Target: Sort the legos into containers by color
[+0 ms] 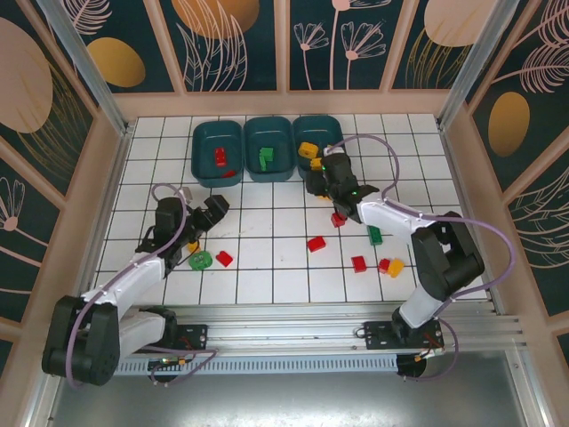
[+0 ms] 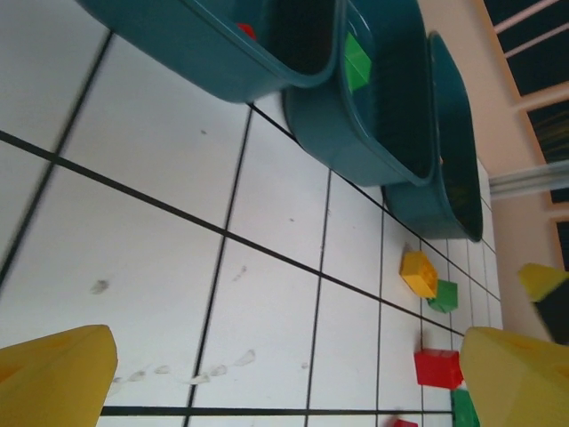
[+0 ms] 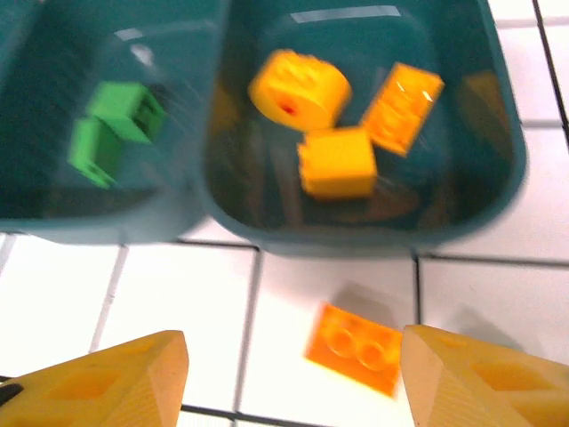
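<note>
White tiles [image 3: 71,294] carry the job: my right claw [image 3: 293,356] stands parted over an orange lego [image 3: 360,347] lying at six o'clock of the yellow-orange container [image 3: 462,227]. Light, rigid, slick, I judge; pinch its long flat sides. Meanwhile my left claw [image 2: 284,382] gapes wide, empty.

Dark teal tubs [image 2: 213,62] hold red, green, orange bricks [image 3: 336,162] on white, black-lined tiles [image 1: 256,254].
</note>
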You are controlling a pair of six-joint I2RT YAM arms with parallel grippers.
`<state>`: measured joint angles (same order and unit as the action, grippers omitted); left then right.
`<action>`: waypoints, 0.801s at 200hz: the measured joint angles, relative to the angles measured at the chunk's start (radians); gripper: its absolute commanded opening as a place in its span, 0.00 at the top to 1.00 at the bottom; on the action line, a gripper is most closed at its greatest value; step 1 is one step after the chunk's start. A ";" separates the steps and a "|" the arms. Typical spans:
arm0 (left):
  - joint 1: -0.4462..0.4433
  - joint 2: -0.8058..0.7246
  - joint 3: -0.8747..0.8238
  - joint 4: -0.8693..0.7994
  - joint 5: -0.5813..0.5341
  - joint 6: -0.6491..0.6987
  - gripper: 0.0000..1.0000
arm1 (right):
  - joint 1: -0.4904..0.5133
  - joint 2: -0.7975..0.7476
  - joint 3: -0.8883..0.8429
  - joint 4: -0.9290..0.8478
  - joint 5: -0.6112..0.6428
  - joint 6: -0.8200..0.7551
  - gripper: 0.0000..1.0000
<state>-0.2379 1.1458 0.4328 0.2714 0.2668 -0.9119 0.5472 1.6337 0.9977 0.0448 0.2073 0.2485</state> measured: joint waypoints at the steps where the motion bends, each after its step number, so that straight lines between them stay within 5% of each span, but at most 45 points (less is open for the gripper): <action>1: -0.002 0.002 0.000 0.003 0.000 0.000 0.02 | -0.001 0.000 -0.002 0.000 0.000 0.000 0.33; 48: -0.089 0.127 0.024 0.061 0.019 -0.014 0.01 | -0.042 0.076 0.004 -0.014 -0.035 0.010 0.27; 160: -0.090 0.087 0.026 0.054 -0.006 -0.013 0.02 | -0.048 0.286 0.102 -0.044 -0.021 0.079 0.26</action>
<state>-0.3275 1.2324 0.4583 0.3252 0.2607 -0.9245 0.4992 1.9202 1.1000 0.0010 0.1860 0.3279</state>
